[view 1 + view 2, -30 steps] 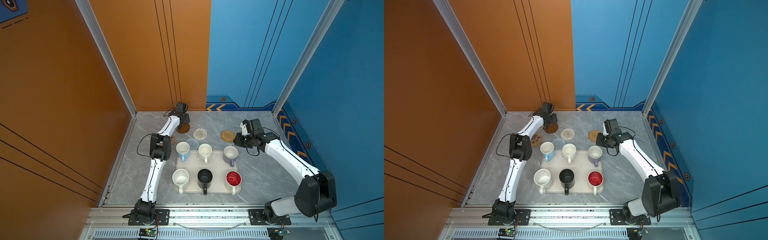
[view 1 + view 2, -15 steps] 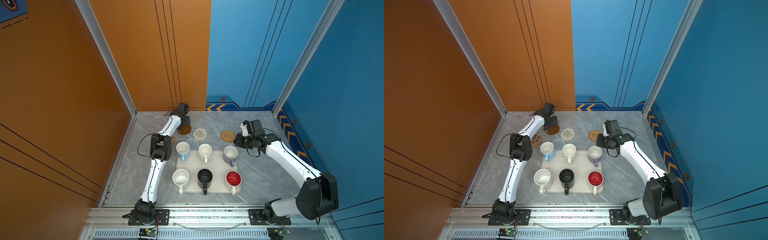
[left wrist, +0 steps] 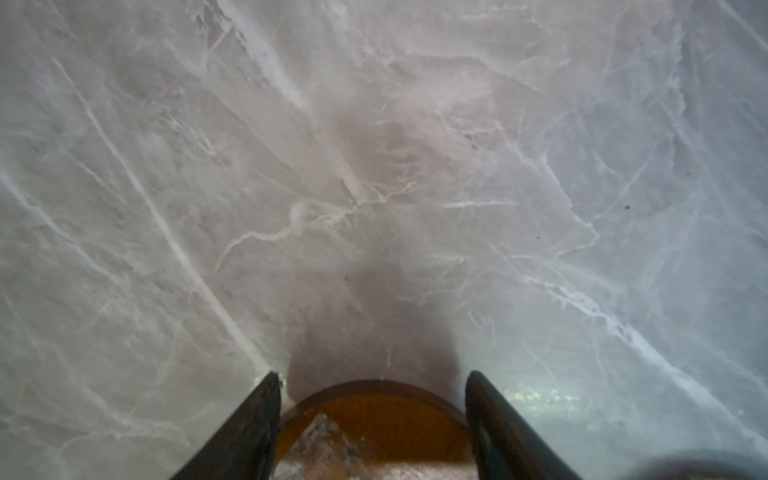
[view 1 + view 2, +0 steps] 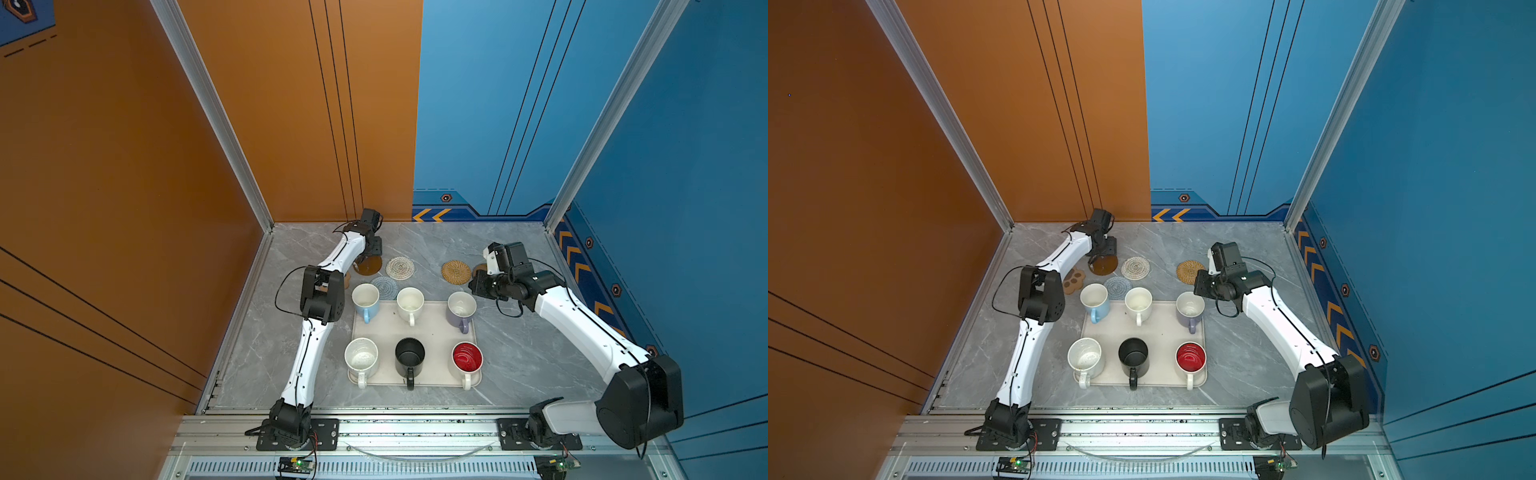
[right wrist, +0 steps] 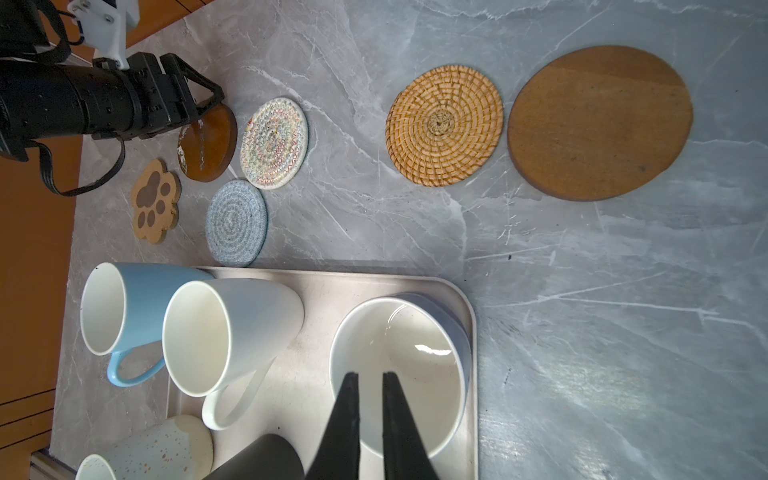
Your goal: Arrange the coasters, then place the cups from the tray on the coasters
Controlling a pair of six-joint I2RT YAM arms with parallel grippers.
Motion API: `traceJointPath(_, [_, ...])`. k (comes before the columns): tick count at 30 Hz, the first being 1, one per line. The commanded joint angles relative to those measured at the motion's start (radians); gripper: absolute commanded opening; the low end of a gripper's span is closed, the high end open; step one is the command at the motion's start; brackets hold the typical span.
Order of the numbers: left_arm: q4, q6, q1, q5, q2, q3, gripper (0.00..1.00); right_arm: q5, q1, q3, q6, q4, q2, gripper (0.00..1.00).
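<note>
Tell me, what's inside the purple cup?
Nothing that shows: the purple cup looks empty and white inside. The right gripper, shut, sits in front and hides part of its bottom.

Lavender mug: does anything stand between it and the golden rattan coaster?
Nothing visible does: only the tray rim and bare table lie between the lavender mug and the golden rattan coaster. The right gripper hangs shut over the mug.
</note>
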Motion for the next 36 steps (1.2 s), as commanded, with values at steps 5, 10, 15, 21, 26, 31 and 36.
traceJointPath(5, [-0.128,0.026,-0.014,-0.028,-0.017,-0.094,0.69,-0.004,-0.002,0.0,0.0,0.004,-0.019,0.11])
traceJointPath(10, [-0.128,0.029,-0.021,-0.032,-0.029,-0.114,0.69,-0.009,-0.002,0.012,-0.005,0.002,-0.023,0.12])
traceJointPath(15, [-0.127,0.029,-0.031,-0.038,-0.042,-0.143,0.68,-0.01,-0.002,0.013,-0.005,-0.003,-0.028,0.12])
traceJointPath(21, [-0.126,0.027,-0.039,-0.036,-0.061,-0.191,0.68,-0.016,-0.001,0.014,-0.007,-0.002,-0.027,0.12])
traceJointPath(26, [-0.126,0.02,-0.046,-0.027,-0.083,-0.225,0.68,-0.021,0.001,0.021,-0.007,-0.002,-0.019,0.12])
traceJointPath(31, [-0.127,0.017,-0.052,-0.029,-0.1,-0.255,0.68,-0.022,0.008,0.029,-0.01,-0.002,-0.013,0.12])
traceJointPath(36, [-0.126,0.014,-0.056,-0.032,-0.112,-0.28,0.68,-0.025,0.015,0.038,-0.012,-0.004,-0.004,0.12])
